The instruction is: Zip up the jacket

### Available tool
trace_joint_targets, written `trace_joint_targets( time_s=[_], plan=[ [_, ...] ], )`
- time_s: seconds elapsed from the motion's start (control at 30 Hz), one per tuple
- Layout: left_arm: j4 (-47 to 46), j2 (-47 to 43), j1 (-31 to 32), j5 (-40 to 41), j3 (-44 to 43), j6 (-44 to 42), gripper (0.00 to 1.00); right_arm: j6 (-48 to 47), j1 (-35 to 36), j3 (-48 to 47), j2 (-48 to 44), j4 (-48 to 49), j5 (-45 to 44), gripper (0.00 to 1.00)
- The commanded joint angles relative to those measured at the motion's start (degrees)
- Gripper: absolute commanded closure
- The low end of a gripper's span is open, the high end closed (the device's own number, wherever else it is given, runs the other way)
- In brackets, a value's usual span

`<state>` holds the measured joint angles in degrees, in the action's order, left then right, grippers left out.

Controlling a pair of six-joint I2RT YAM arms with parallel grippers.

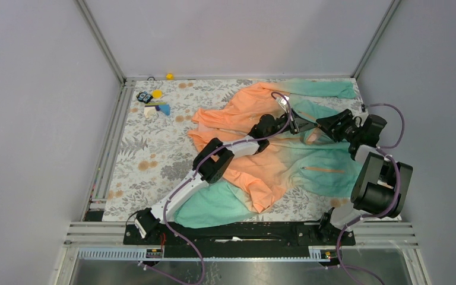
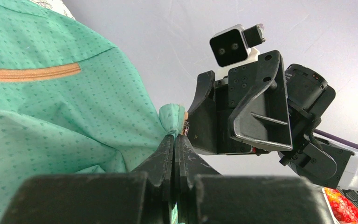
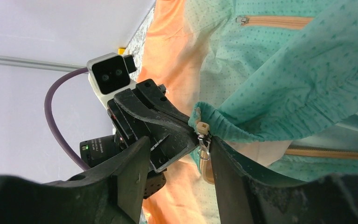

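The jacket [image 1: 273, 160] lies spread over the middle and right of the floral-covered table [image 1: 148, 154]. Its orange part is toward the centre and far side, and its mint-teal hem and sleeve ends run toward the right and the near edge. Both arms meet above its right-centre part. The left gripper [image 2: 173, 139] is closed, its two fingers pressed together on a small bunched fold of teal fabric at the bottom of the front edge, lifting that corner well above the table. Directly opposite, tip to tip with it, the right gripper [image 3: 179, 140] has its jaws apart. The pale zipper slider [image 3: 203, 133] and its hanging pull sit in the gap between them, closer to one finger, and neither finger is visibly clamped on it. An orange pocket zipper [image 2: 28, 73] lies flat on the teal panel beside the left gripper.
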<state>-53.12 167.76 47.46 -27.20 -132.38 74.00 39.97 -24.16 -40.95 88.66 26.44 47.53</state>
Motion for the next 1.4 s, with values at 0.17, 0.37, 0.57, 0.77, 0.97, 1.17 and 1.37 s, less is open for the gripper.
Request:
trace_joint_targets(
  time_s=[0.17, 0.37, 0.57, 0.77, 0.97, 1.17, 1.37],
  plan=[
    [-2.09, -0.03, -0.2, -0.01, -2.27, -0.88, 1.0, 1.34, 1.62, -0.19, -0.35, 2.72, 2.31, 0.43],
    [-1.88, 0.19, -0.26, 0.04, -2.43, -0.85, 1.0, 2.44, 1.93, -0.5, -2.0, 1.94, 2.16, 0.45],
    [-2.01, 0.53, 0.23, 0.5, -2.23, -0.61, 1.0, 16.04, 1.93, -1.32, 0.23, 7.92, 3.47, 0.41],
    [-1.44, 0.81, 0.64, 1.53, -2.36, -1.34, 1.0, 37.7, 2.69, -1.88, -1.02, 15.71, -0.63, 0.41],
    [-1.94, 0.42, 0.69, 1.69, -1.96, -0.7, 1.0, 22.6, 2.81, -11.33, -0.99, 1.62, -4.38, 0.29],
    [-2.39, -0.85, 0.52, 2.25, 0.89, 0.82, 1.0, -0.14, 2.29, -10.16, -10.09, -11.67, -13.72, 0.09],
    [-4.93, -0.92, -0.28, 2.09, 3.24, 5.8, 1.0, -9.73, -1.39, -8.37, -10.83, -19.67, -25.38, 0.1]
  ],
)
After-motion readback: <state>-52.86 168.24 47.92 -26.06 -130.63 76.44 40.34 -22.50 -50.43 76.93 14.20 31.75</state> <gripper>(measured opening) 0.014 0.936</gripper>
